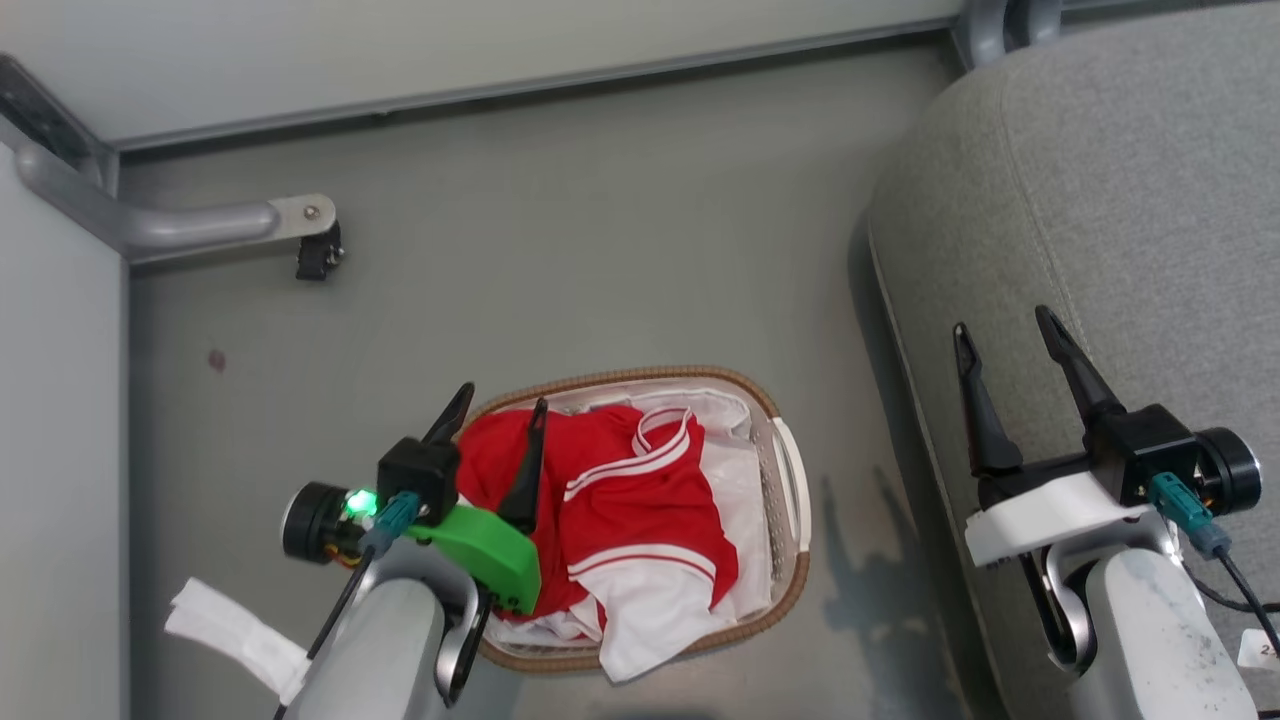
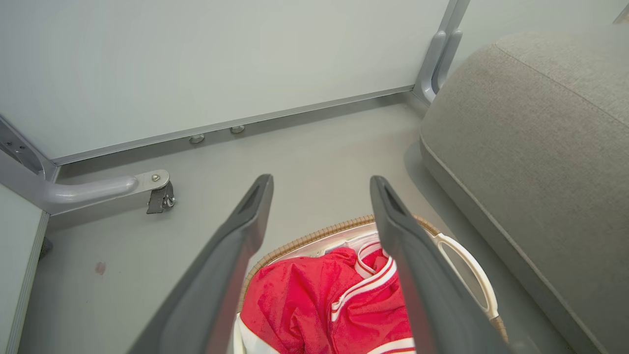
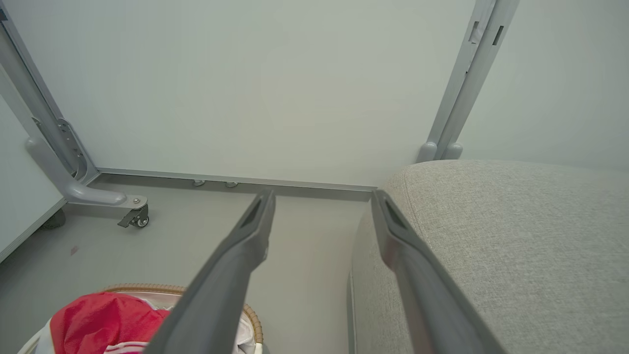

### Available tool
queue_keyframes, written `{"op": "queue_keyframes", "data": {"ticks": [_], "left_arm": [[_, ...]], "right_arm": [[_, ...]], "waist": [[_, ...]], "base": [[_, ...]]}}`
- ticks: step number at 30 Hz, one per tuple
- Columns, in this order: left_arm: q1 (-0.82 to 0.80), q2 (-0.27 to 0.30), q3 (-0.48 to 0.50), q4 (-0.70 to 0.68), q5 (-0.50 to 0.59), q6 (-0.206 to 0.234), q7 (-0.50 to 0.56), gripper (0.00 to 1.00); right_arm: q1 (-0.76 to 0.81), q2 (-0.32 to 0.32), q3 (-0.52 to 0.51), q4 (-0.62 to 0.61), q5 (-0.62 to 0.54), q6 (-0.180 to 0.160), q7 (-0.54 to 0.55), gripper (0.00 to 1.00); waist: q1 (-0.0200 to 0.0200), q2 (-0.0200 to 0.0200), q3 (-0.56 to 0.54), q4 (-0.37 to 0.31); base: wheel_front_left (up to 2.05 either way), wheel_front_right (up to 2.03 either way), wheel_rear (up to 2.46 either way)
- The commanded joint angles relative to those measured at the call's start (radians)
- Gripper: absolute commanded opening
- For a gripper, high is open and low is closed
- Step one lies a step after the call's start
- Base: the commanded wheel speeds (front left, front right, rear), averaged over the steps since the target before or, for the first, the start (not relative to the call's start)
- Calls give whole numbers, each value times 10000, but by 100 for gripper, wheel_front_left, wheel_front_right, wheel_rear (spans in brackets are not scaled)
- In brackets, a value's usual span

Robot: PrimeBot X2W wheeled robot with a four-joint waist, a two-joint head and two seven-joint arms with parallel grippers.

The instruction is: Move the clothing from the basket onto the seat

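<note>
One: Two arms sit low in our head view; how do we read the left one?

Two: We see its pale forearm [image 1: 380,650] rise from the bottom edge, wrist bent over the left end of the basket [image 1: 620,373]; the left fingers [image 1: 530,460] are spread wide with nothing between them; one lies across the clothing [image 1: 620,500] in that view, and whether it touches the cloth we cannot tell.

One: And the right?

Two: The right fingers [image 1: 1078,372] point up the view above the rounded edge of the seat [image 1: 1120,200]; they are parted about as wide and hold nothing; that arm stands well apart from the basket.

One: Where is the clothing, then?

Two: In the basket, on the floor [image 1: 560,250] beside the seat; we see red cloth with white stripes heaped up, and a white hem spilling over the near rim.

One: Any writing we can read?

Two: A small white tag [image 1: 1258,650] by the right arm carries dark marks, too small for us to make out; a green light [image 1: 357,501] glows on the left wrist.

One: What do the wrist views add?

Two: Our left wrist view looks between its fingers down onto the red cloth and gives us the basket's white handle [image 2: 479,273] on the seat's side; our right wrist view gives us the grey post [image 3: 467,83] standing behind the seat, and a caster [image 3: 141,221] by the wall [image 3: 245,88].
</note>
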Motion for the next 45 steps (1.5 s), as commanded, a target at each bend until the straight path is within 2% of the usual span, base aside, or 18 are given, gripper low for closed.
{"op": "queue_keyframes", "data": {"ticks": [1,8,16,22,32,33,34,35,36,37,45], "left_arm": [[-582,60,-216,280,171,-56,7,100],[-2596,67,-1365,1921,592,-156,7,100],[-3939,119,-2631,3737,604,-178,7,100],[-4425,343,-3258,4657,319,-179,7,100],[-5012,509,-3460,6137,-141,-181,54,100],[-5013,483,-3510,6209,-196,-181,61,83],[-4983,444,-3588,6277,-255,-181,63,47],[-4940,410,-3668,6323,-299,-181,65,40],[-4884,379,-3763,6361,-364,-181,63,14],[-4836,366,-3847,6382,-409,-181,59,1],[-4315,215,-4451,5924,-965,-182,-16,0]], "right_arm": [[-268,-35,33,-79,89,1,-49,100],[-1294,-30,505,-400,453,1,-49,100],[-2086,-24,711,-1007,1005,-1,-49,100],[-2192,-22,859,-1189,1483,-1,-49,100],[-2142,-24,1268,-1228,1871,-1,-49,100],[-2146,-25,1284,-1220,1893,-1,-49,100],[-2146,-25,1295,-1211,1916,-1,-49,100],[-2139,-25,1298,-1203,1926,-1,-49,100],[-2123,-25,1301,-1193,1934,-1,-49,100],[-2104,-25,1307,-1175,1931,-1,-49,100],[-1911,-30,1325,-930,1717,-1,-49,100]], "waist": [[-1,-1,1666,-614],[-1,-1,3348,-1398],[-1,-1,4746,-2307],[-1,-1,5279,-2788],[-1,-1,5594,-3236],[-1,-1,5593,-3258],[-1,-1,5583,-3274],[-1,-1,5567,-3277],[-1,-1,5537,-3271],[-1,-1,5501,-3258],[-1,-1,4782,-2975]], "base": [[0,0,0],[0,0,0],[0,0,0],[0,0,0],[0,0,0],[0,0,0],[0,0,0],[0,0,0],[0,0,0],[0,0,0],[0,0,0]]}}
